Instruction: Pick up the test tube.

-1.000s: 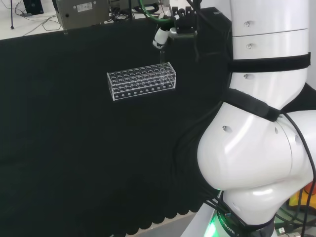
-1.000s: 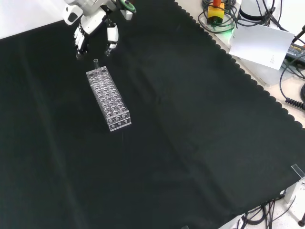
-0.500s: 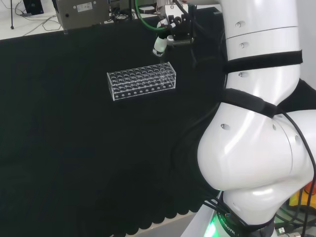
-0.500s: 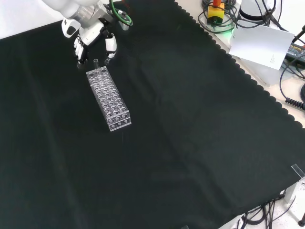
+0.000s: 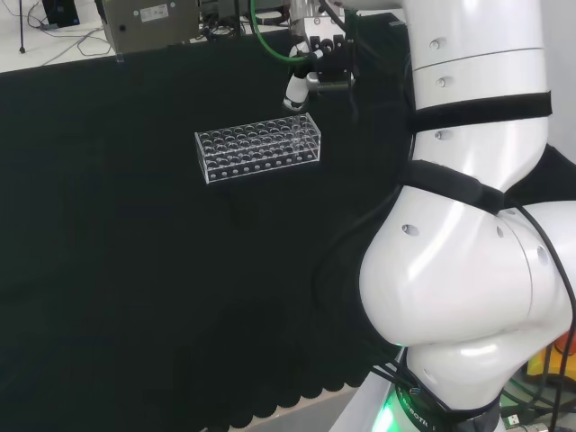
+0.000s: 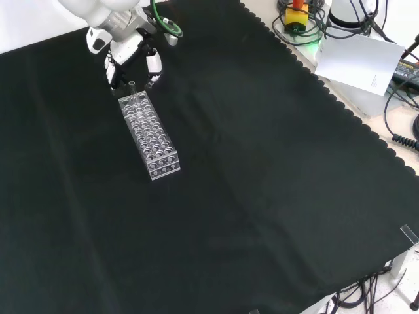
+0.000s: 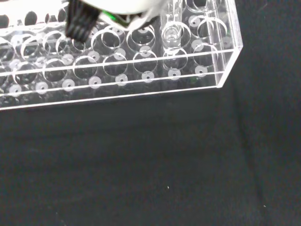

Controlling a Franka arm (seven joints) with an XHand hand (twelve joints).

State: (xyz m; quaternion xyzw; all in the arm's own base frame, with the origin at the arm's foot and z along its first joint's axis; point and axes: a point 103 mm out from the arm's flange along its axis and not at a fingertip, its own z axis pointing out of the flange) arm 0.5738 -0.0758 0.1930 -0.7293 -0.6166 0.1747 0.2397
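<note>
Hand (image 6: 131,55) now lower and closer to the rack than a second ago: in the front view it has come down from the far left of the cloth until its fingertips (image 6: 152,72) flank the far end of the rack (image 6: 149,136). Head view agrees, the hand (image 5: 306,81) having shifted down toward the rack's right end (image 5: 306,144). Fingers spread and fairly straight, nothing between them yet; open, holding nothing.

Test tube (image 6: 133,91) stands upright in a hole at the far end of the rack in the front view, its rim rising between the two lowered fingers, apart from both as far as can be told. Wrist view shows the tube (image 7: 172,28) close by, near the rack's end wall.

Judgement: approach nearly finished, pinch not yet made. Next comes closing on the exposed top of the tube, then a straight lift out of its hole.

Materials: rack is clear rigid plastic, a long box with rows of round holes and pale dots at the base. Tube is thin, clear, cylindrical, smooth, likely slippery and hard to see. Counter (image 6: 275,196) covered in matte black cloth with a scalloped edge.
</note>
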